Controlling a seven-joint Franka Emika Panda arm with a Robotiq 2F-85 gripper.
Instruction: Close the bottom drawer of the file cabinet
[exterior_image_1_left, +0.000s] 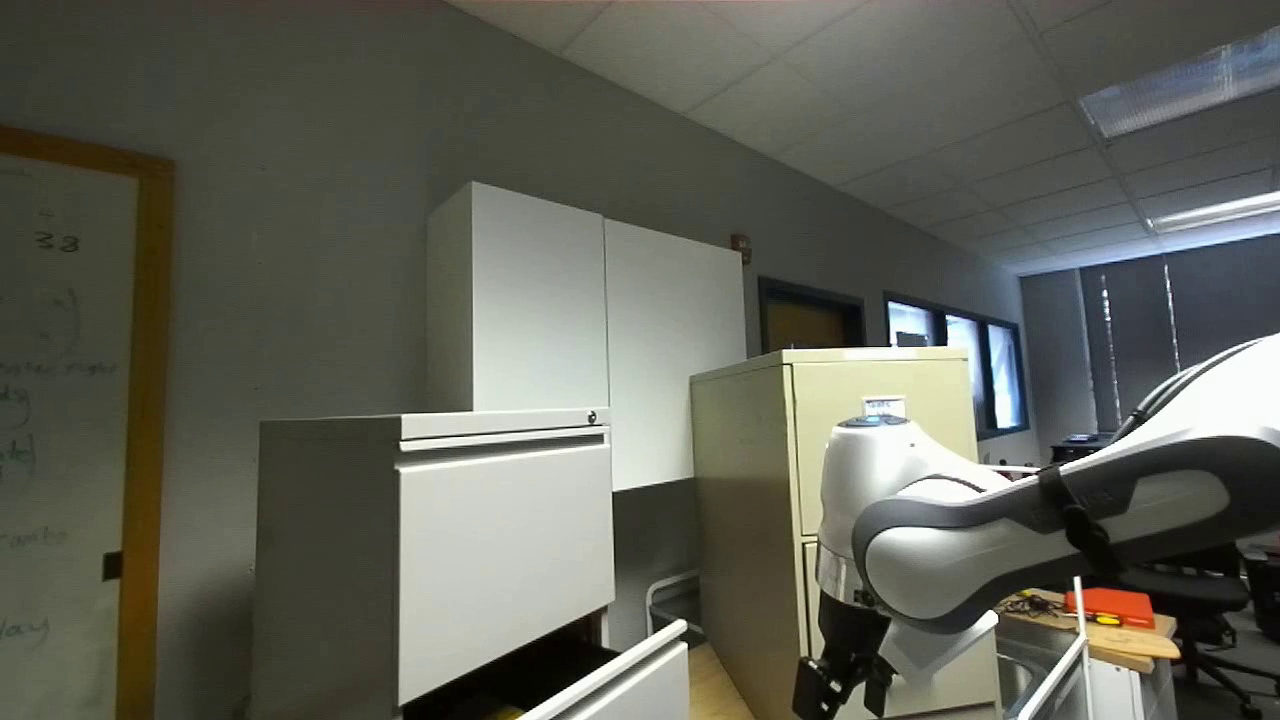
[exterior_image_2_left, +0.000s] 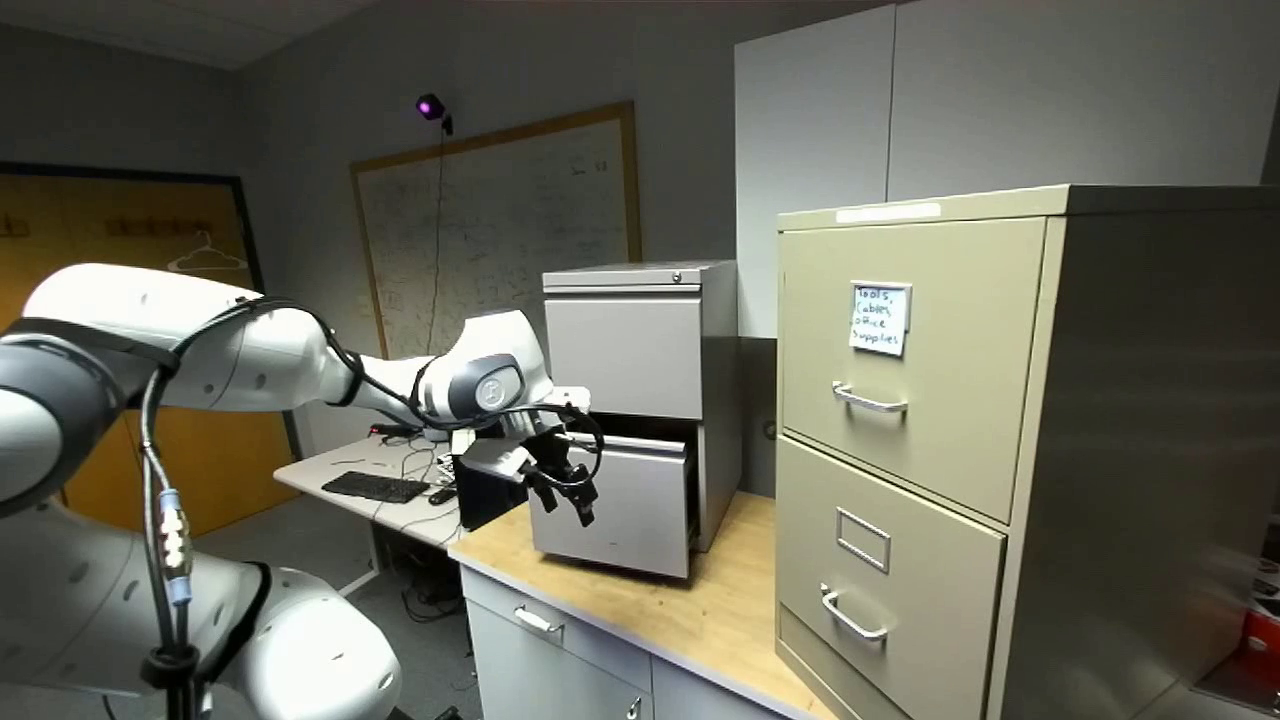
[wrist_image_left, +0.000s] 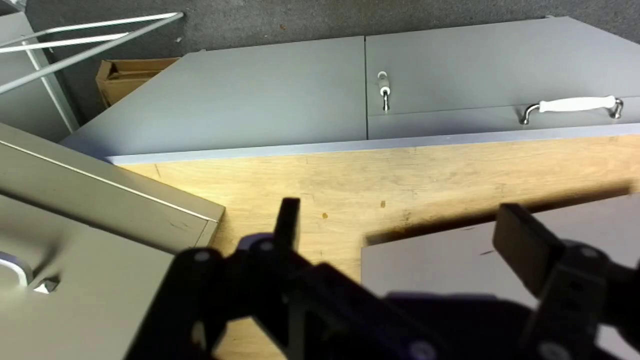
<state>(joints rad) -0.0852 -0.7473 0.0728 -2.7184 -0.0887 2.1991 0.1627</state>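
The file cabinet is light grey with flat fronts and stands in both exterior views (exterior_image_1_left: 505, 560) (exterior_image_2_left: 625, 350). Its upper drawer is shut. Its bottom drawer is pulled part way out; its rim and front show in an exterior view (exterior_image_1_left: 640, 690), and its flat front also shows in an exterior view (exterior_image_2_left: 640, 515) and in the wrist view (wrist_image_left: 435, 265). My gripper (exterior_image_1_left: 843, 690) is in front of the bottom drawer, with a gap between them. It also shows in an exterior view (exterior_image_2_left: 568, 505). In the wrist view its black fingers (wrist_image_left: 400, 212) are wide apart with nothing between them.
A taller beige cabinet (exterior_image_2_left: 900, 380) with handled drawers stands beside the grey one. Both stand on a wooden counter (exterior_image_2_left: 735, 600) above grey cupboards (wrist_image_left: 270, 95). A desk with a keyboard (exterior_image_2_left: 375, 487) is behind the arm. White wall cupboards (exterior_image_1_left: 675, 340) hang above.
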